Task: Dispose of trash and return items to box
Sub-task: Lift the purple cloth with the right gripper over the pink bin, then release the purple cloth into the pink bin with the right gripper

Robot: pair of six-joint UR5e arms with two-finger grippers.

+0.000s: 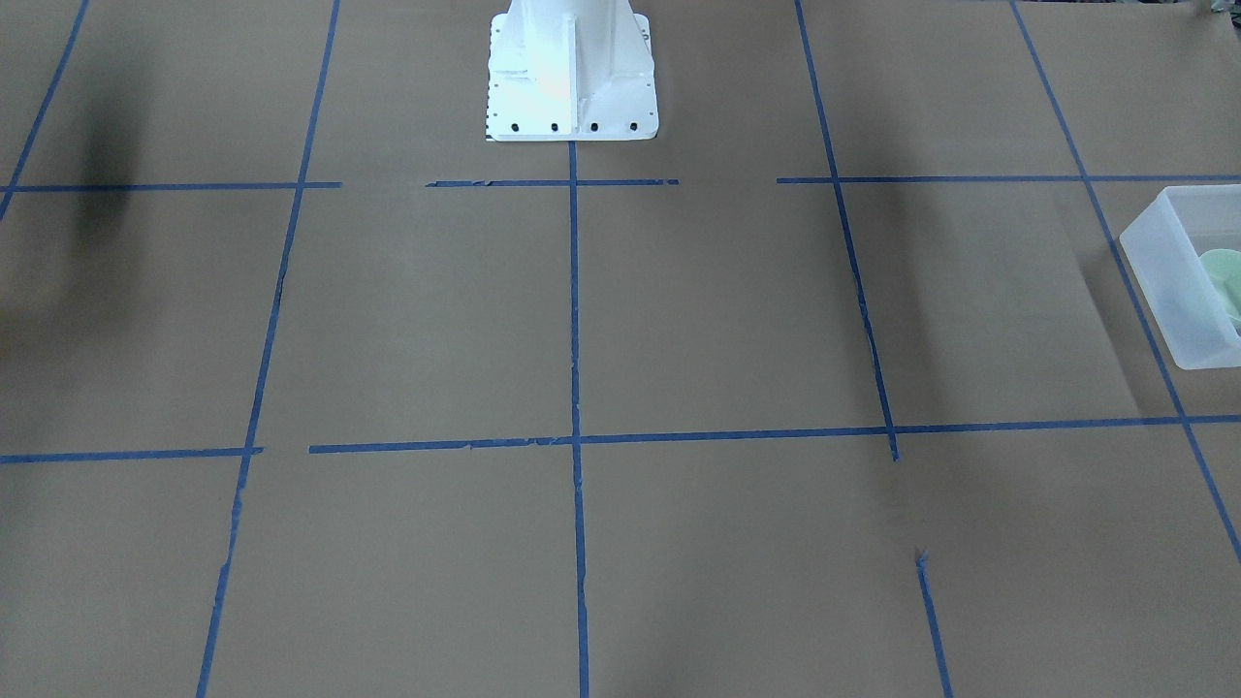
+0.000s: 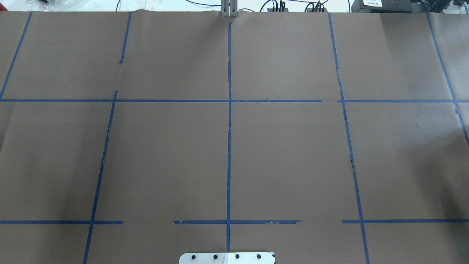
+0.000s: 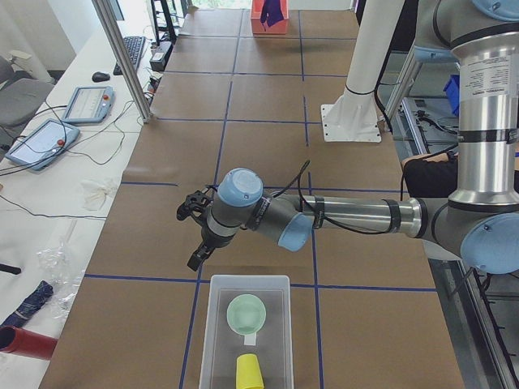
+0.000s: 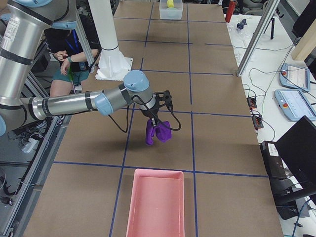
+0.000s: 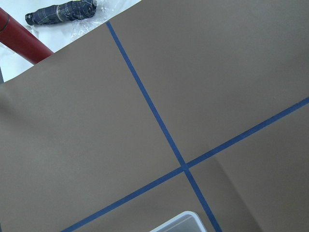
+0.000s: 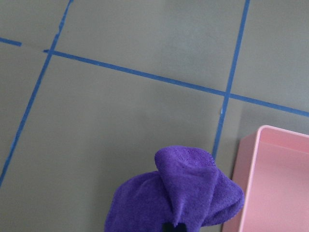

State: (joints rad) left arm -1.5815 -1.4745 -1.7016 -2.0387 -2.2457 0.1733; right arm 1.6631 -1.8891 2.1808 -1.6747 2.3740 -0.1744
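The frosted-white box stands at the near end of the table, with the mint-green bowl and the yellow cup inside it. It also shows at the edge of the front-facing view with the bowl. My left gripper hovers just beyond the box's far end; I cannot tell whether it is open. My right gripper is shut on a crumpled purple cloth, which hangs above the table a little short of the pink bin. The cloth and the pink bin show in the right wrist view.
A corner of the box shows in the left wrist view, as do a red tube and a folded umbrella beyond the table edge. The robot's white base stands at mid-table. A seated person is behind the robot.
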